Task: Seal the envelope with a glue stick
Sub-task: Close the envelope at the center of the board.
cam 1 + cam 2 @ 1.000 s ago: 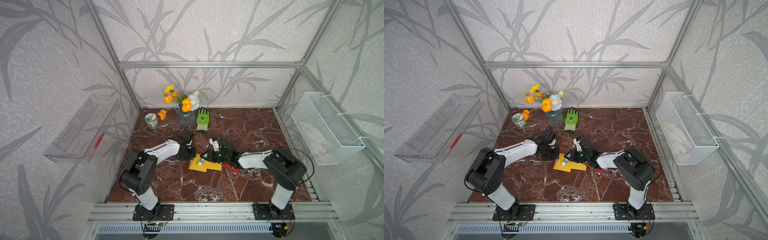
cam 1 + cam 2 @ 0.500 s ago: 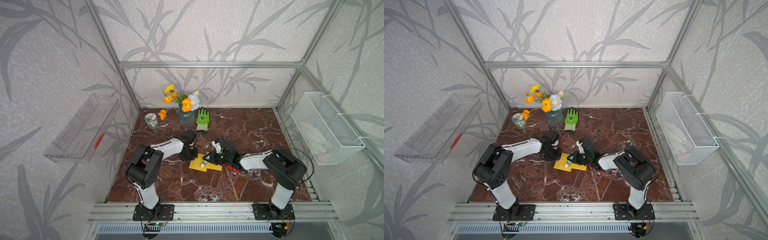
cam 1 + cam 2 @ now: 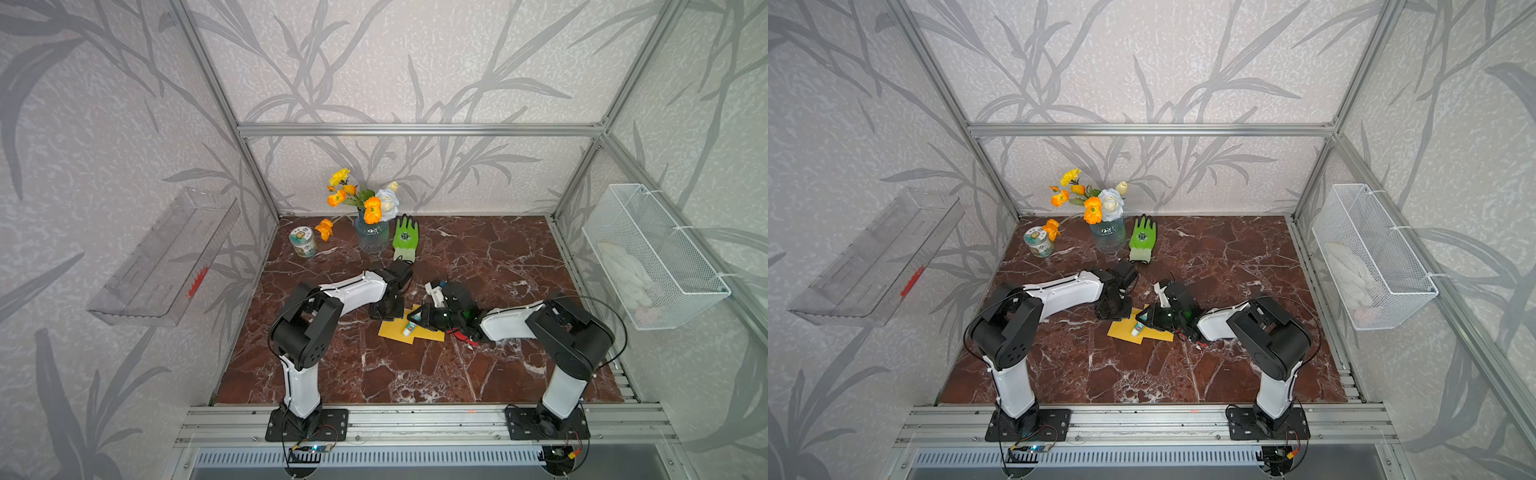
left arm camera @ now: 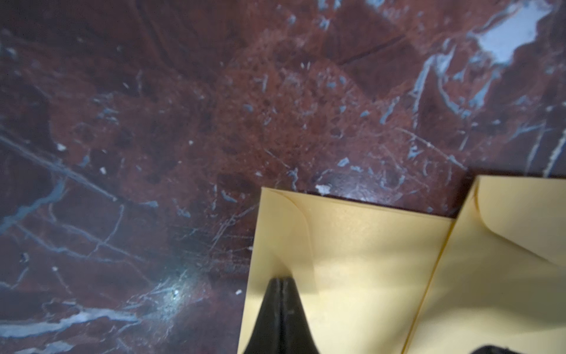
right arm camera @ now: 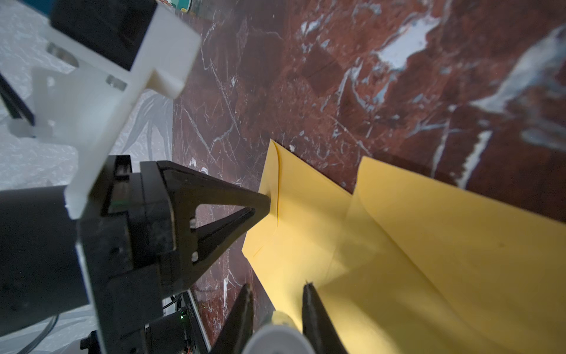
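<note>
At the centre of the marble table point(image 3: 498, 257), noted left to right.

Left gripper point(image 4: 281, 280): jaws fully together with nothing between them. Tips press down on the yellow envelope point(image 4: 352, 260) near its edge on the left arm's side. I read this as pinning the paper.

The envelope lies flat. Its flap point(image 5: 444, 220) is folded over onto it.

Glue stick point(image 3: 409, 329): clamped in the right gripper point(image 5: 277, 286), whose jaws stand narrow around the white tube. The long axis is tilted, running from the right gripper down toward the left arm. The lower end is on or just above the envelope; I cannot tell which. The right wrist view shows a yellowish end past the tube, so I judge the cap is off.

The right arm has the stick. The left gripper is just beside it, apart.

The coming move turns on 1 relation, in my judgement. The flap lies on the left gripper's side of the stick's tip, under that gripper. The tip must run along it without dragging the paper out from under the pin.

Containers:
1. Clear tray point(image 3: 166, 257) on the left wall holds a small red piece point(image 3: 197, 281).
2. Tin point(image 3: 302, 242) at the back, contents hidden.
3. Vase point(image 3: 372, 239) holds orange, yellow and white flowers point(image 3: 372, 210). A green glove point(image 3: 405, 237) lies just beside it.
4. Wire basket point(image 3: 665, 266) on the right wall holds a white bundle point(image 3: 623, 270), too blurred to name.
</note>
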You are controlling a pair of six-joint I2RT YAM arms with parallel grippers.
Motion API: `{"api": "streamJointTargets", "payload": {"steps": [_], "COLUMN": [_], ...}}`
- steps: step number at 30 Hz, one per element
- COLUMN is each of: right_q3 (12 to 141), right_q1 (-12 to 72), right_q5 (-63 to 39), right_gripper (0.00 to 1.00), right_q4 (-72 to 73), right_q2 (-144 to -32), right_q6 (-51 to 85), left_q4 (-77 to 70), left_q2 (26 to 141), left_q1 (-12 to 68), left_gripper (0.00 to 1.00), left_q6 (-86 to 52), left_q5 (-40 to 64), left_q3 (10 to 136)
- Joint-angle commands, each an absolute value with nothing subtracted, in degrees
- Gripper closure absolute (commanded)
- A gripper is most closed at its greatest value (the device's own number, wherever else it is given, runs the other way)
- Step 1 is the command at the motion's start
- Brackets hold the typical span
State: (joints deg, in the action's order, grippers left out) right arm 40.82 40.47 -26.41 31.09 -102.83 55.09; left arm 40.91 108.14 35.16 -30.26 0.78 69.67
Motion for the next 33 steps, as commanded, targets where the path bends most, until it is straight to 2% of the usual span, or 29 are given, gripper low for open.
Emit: {"api": "streamJointTargets", "payload": {"steps": [1, 4, 15, 27, 33], "right_q3": [39.7, 39.2, 38.6, 39.2, 39.2], "right_q1": [40.1, 39.8, 39.5, 39.5, 39.5], "right_q5": [-26.0, -25.6, -25.6, -25.6, -25.8], "right_gripper": [1.00, 1.00, 1.00, 1.00, 1.00], "right_q4": [32.2, 31.8, 31.4, 30.2, 30.3], "right_q2": [-100.1, -99.3, -98.4, -98.1, -98.1], "right_q6": [55.1, 54.8, 54.7, 53.9, 54.0], "left_q4": [45.4, 46.8, 43.7, 47.0, 47.3], "left_q2": [113.6, 113.1, 108.7, 97.7, 95.8], "left_q1": [35.7, 34.9, 28.8, 28.5, 28.3], "left_gripper": [0.98, 0.98, 0.98, 0.95, 0.92], "left_q6": [-29.9, -29.7, -29.7, -29.2, -29.2], "left_q5": [-5.6, -9.3, -7.6, -5.3, -4.4], "left_q3": [67.8, 66.2, 60.0, 65.1, 66.6]}}
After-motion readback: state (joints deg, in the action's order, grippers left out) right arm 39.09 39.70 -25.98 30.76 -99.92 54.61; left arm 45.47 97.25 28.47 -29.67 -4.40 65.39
